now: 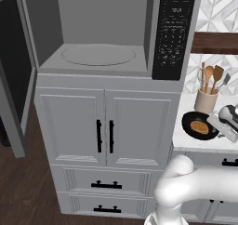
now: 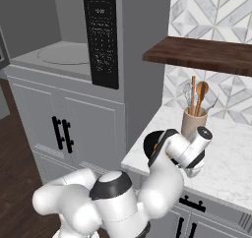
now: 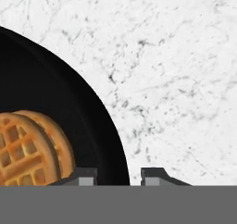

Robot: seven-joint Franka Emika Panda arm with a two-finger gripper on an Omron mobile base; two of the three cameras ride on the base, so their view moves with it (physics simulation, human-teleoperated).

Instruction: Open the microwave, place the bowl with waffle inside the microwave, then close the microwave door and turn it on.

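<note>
With the microwave door swung open, the pincer straddles the rim of the black bowl holding the waffle on the marble desk, half-closed and should pinch squarely, then lift level.

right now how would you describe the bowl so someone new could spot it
Start at the open microwave, then look right to the white marble counter. The bowl sits near its front edge before a beige utensil crock. It is shallow, round and black, holding a golden waffle.
</note>
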